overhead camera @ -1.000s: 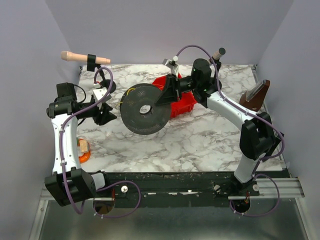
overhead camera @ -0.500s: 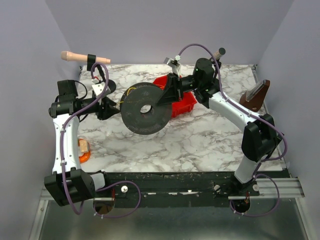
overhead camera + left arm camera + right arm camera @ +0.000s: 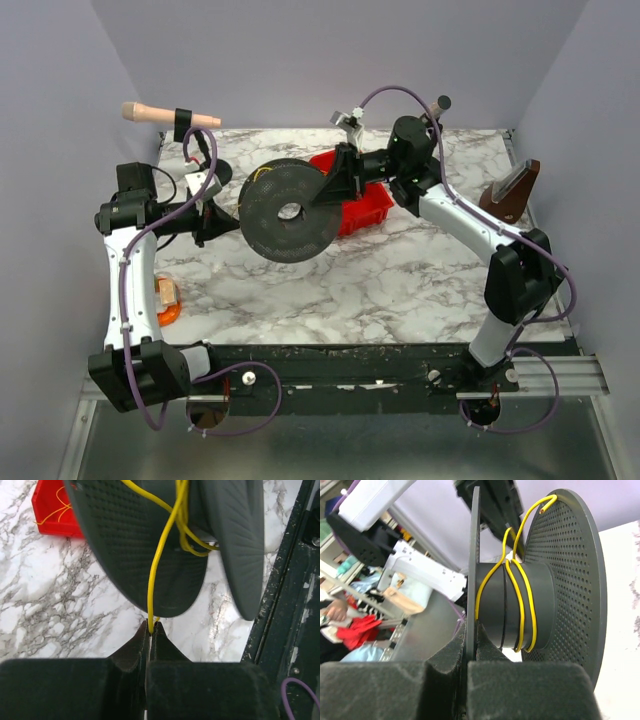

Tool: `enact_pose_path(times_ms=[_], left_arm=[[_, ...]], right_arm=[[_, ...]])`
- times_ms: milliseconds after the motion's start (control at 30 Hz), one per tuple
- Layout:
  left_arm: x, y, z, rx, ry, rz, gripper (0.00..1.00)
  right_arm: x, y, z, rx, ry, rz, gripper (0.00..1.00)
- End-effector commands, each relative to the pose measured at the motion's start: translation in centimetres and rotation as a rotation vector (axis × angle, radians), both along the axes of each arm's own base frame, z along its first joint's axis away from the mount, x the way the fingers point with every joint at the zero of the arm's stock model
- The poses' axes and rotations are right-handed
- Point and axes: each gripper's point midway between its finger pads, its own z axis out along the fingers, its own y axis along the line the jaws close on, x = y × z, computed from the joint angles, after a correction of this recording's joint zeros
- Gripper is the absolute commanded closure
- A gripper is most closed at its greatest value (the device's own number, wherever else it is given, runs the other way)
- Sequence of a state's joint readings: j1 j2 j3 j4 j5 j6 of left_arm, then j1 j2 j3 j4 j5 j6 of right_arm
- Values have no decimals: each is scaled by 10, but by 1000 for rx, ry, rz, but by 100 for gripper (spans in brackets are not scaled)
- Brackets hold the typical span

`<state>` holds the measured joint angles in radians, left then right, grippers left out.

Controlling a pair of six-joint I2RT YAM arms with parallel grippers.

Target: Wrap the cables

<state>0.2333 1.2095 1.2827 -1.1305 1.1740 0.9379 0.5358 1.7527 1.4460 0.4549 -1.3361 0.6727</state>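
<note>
three or so turns of yellow cable (image 3: 520, 605) wound round the hub of a black perforated spool (image 3: 570, 570), with a bare end bent back just inside the rim of the far flange. led off the hub as a single strand, down across the face of one flange to a point just below the spool's edge, and pinched there between the closed fingertips of the left gripper (image 3: 151, 629). spool itself held up in the air on edge, tilted, over the left-middle of the marble table (image 3: 400, 280), between the two arms. gripped by its thin near flange, with the right gripper (image 3: 471, 630) clamped together on that disc from the right side. just behind the spool and under the right wrist, a red bin (image 3: 368, 208) on the table, with more thin yellow strands lying loose inside, seen in the left wrist view. further out: a wooden handle (image 3: 160, 114) at the back left, a brown object (image 3: 512, 190) at the right edge, something orange (image 3: 166, 300) at the left edge.
</note>
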Motion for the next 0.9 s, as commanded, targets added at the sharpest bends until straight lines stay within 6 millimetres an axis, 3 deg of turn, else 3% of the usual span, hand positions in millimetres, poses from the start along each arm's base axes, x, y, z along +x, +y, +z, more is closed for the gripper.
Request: enact_pose_path(times_ms=[0,133,333,533,700,867], left_arm=[[-27,-12,15,-48,52,-40,100],[-46,-23,21,-121,104,-89,100],[-56,-43,12,-207,181,-169,100],[-35,-49,32,-279,183,-156,100],[-14,-57,30,-265,245,-79,100],[20,-56,26,-346,351,91,100]], right_arm=[[19,0,37,88,-78,-179,99],[40,6,49,134,-41,-293,99],[49,7,84,300,30,-360,99],[47,12,114,433,51,-460,99],[41,20,133,508,42,-556,100],[54,16,108,519,127,-674,99]])
